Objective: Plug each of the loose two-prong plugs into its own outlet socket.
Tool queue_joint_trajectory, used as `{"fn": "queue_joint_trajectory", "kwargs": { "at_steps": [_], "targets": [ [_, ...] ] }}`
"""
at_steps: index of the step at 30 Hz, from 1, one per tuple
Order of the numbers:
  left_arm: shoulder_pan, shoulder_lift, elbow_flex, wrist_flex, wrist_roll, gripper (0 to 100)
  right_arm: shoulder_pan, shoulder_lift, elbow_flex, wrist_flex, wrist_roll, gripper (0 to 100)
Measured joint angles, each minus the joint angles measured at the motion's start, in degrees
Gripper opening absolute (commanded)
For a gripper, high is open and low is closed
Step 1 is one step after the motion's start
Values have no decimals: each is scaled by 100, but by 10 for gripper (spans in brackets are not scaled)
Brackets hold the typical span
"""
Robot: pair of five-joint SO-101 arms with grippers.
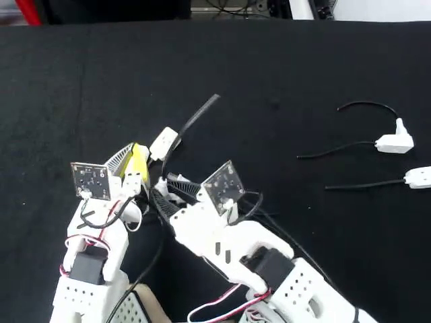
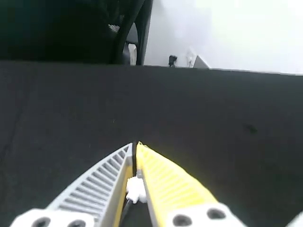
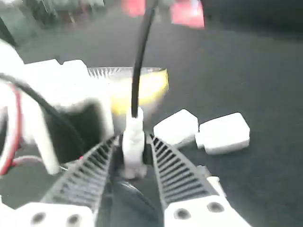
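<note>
My right gripper [image 3: 133,158] is shut on a white two-prong plug [image 3: 133,142], whose black cord [image 3: 139,61] runs away from me. In the high view this gripper [image 1: 163,194] sits at the table's front centre. Just beyond it lie two white outlet blocks [image 3: 176,127] [image 3: 222,133], seen in the high view as white blocks [image 1: 163,142]. My left gripper [image 2: 136,144], with one grey and one yellow finger, is shut, and a small white piece [image 2: 135,188] on a thin black cord is pinched deep between the fingers. It stands just left of the blocks [image 1: 135,158]. Two white outlet blocks lie far right, one with a plug in it.
The table is covered in a black cloth [image 1: 283,67], open across the back and middle. Thin black cords [image 1: 337,149] trail left from the two outlet blocks on the right. The held plug's cord ends near the centre [image 1: 214,98]. Both arm bodies crowd the front edge.
</note>
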Motion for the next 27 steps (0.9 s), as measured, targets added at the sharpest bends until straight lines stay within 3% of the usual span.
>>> {"fn": "queue_joint_trajectory", "kwargs": {
  "at_steps": [7, 14, 18, 27],
  "targets": [
    [-158, 0, 0, -176, 53, 29, -26, 747, -484, 343, 0, 12],
    [-246, 0, 9, 105, 53, 30, 862, 853, -853, 343, -9, 12],
    [-53, 0, 9, 167, 53, 114, 1029, 853, -914, 325, -378, 12],
    [536, 0, 9, 642, 53, 120, 809, 853, -826, -88, -686, 12]
  ]
}}
